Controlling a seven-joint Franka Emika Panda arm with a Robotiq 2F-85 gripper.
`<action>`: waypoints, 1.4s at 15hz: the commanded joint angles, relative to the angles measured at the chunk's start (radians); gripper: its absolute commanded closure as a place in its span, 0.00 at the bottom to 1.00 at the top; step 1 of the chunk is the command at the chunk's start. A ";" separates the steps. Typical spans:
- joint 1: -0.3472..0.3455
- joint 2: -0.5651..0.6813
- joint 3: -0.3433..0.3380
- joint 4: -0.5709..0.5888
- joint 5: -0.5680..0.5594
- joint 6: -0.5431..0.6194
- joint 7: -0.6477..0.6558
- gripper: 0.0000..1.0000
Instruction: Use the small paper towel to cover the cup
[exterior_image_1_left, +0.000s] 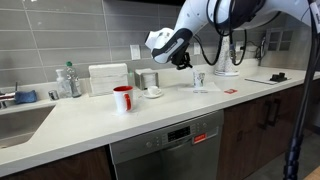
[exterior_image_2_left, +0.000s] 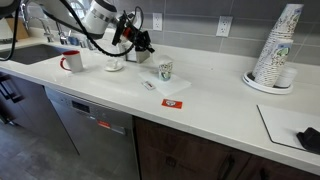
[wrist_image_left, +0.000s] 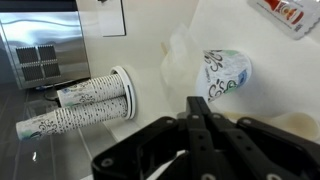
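Closest to the wrist camera, the gripper (wrist_image_left: 195, 104) is presenting its two black fingers pressed together: the jaws are closed, with nothing visibly pinched between them. In both exterior views it is hovering above the counter (exterior_image_1_left: 90, 120), clear of every object. Just beyond the fingertips, the cup (wrist_image_left: 226, 76), pale with a dark printed pattern, is standing on the larger flat white sheet (wrist_image_left: 275, 95); its contents cannot be determined. The small paper towel (wrist_image_left: 178, 58) is rumpled over the top of the cup. Farther out, nested paper cups (exterior_image_2_left: 278, 45) are standing in stacks on a plate (exterior_image_2_left: 262, 86). A white cup on a saucer (exterior_image_1_left: 153, 91) and a white mug with a red handle (exterior_image_1_left: 122, 98) are sitting near each other; the contents of both are not visible.
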 joint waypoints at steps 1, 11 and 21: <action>-0.008 0.043 -0.001 0.076 0.037 -0.048 -0.044 1.00; -0.009 0.074 -0.010 0.135 0.059 -0.075 -0.064 1.00; -0.009 0.091 -0.014 0.175 0.073 -0.116 -0.075 0.44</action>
